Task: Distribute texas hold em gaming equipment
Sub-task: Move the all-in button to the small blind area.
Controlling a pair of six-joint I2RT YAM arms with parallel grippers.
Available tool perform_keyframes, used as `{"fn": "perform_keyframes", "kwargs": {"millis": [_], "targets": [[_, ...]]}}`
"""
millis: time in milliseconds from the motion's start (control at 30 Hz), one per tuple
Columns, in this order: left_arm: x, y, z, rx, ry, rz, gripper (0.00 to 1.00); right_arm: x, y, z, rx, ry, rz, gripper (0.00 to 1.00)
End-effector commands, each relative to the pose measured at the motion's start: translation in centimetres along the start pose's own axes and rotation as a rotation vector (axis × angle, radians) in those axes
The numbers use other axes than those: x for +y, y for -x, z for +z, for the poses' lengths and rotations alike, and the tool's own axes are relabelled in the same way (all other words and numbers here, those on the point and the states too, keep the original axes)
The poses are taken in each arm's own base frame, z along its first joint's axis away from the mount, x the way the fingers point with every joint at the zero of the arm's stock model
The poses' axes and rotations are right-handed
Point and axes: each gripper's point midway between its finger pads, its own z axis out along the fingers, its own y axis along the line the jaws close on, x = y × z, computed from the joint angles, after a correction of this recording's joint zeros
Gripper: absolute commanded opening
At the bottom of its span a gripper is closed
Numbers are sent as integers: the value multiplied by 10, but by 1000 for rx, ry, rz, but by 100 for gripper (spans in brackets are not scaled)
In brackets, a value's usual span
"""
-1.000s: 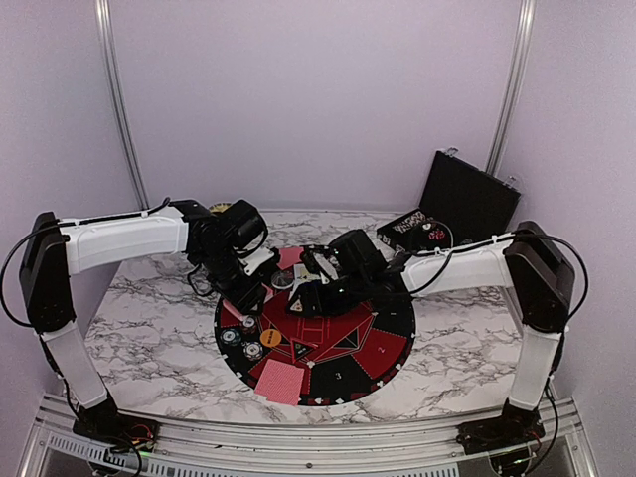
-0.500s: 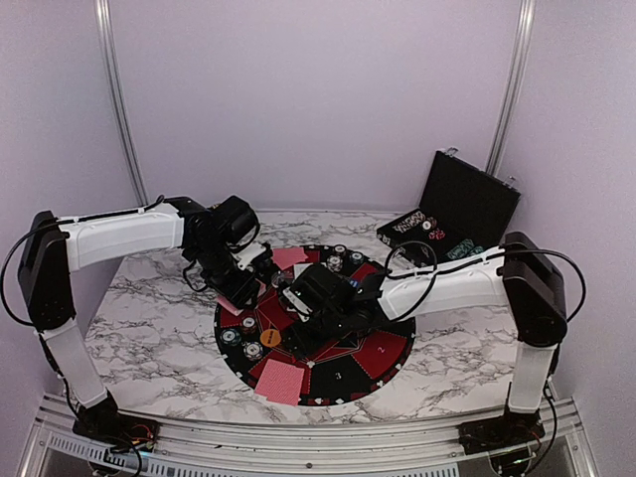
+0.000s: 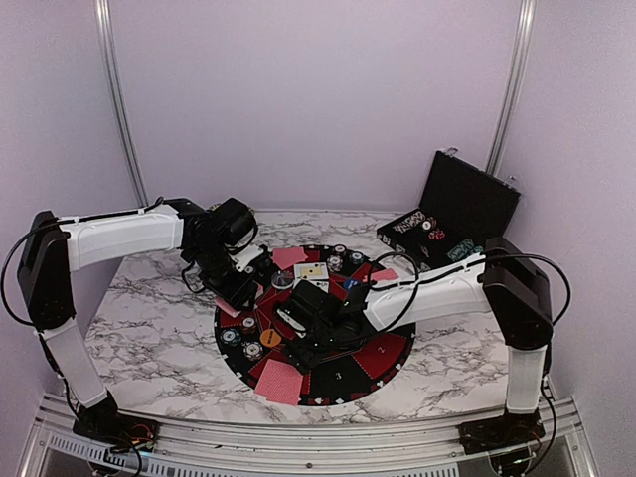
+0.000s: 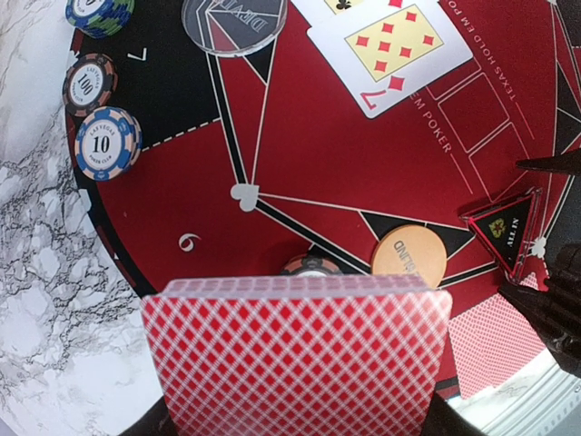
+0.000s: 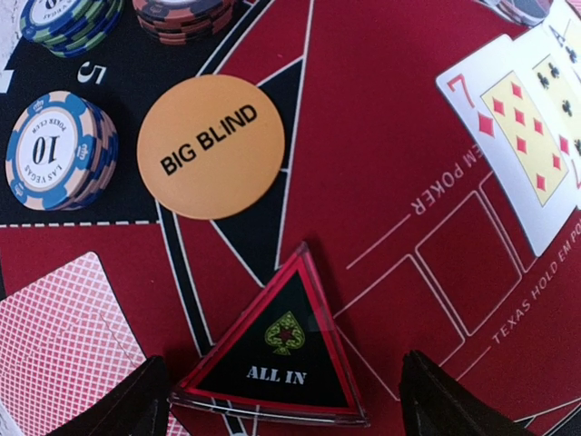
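My left gripper (image 3: 241, 289) is shut on a deck of pink-red-backed playing cards (image 4: 295, 354), held over the mat's left part. My right gripper (image 5: 286, 391) is open, its fingers on either side of a clear triangular "ALL IN" marker (image 5: 272, 354) lying on the mat; it also shows in the left wrist view. An orange "BIG BLIND" disc (image 5: 211, 145) lies just beyond the marker. A blue 10 chip stack (image 5: 59, 150) stands left of the disc. Face-up cards, a 7 of diamonds on top (image 5: 522, 136), lie mid-mat. A clear dealer disc (image 4: 234, 18) lies farther off.
The big round red-and-black mat (image 3: 388, 348) holds more chip stacks (image 4: 91, 84) along its left rim and face-down cards (image 3: 281, 381) at its near edge and far edge (image 3: 290, 256). An open black case (image 3: 467, 204) with chips stands at the back right.
My right arm has swung left and toward the near side of the mat, coming over the triangular marker by the orange disc. My left gripper has barely moved with the deck.
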Motion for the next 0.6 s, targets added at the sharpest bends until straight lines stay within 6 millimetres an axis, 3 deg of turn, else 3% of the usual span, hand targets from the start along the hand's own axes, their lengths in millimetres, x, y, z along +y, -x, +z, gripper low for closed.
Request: {"fn": "perform_keyframes", "kwargs": {"millis": [0, 233, 567], "targets": [[2, -3, -11, -13, -5, -2, 24, -1, 8, 0, -12, -36, -35, 84], [2, -4, -11, -12, -6, -5, 24, 1, 2, 0, -3, -66, -56, 80], [2, -4, -10, -10, -5, -7, 24, 7, -4, 1, 6, -33, -46, 81]]}}
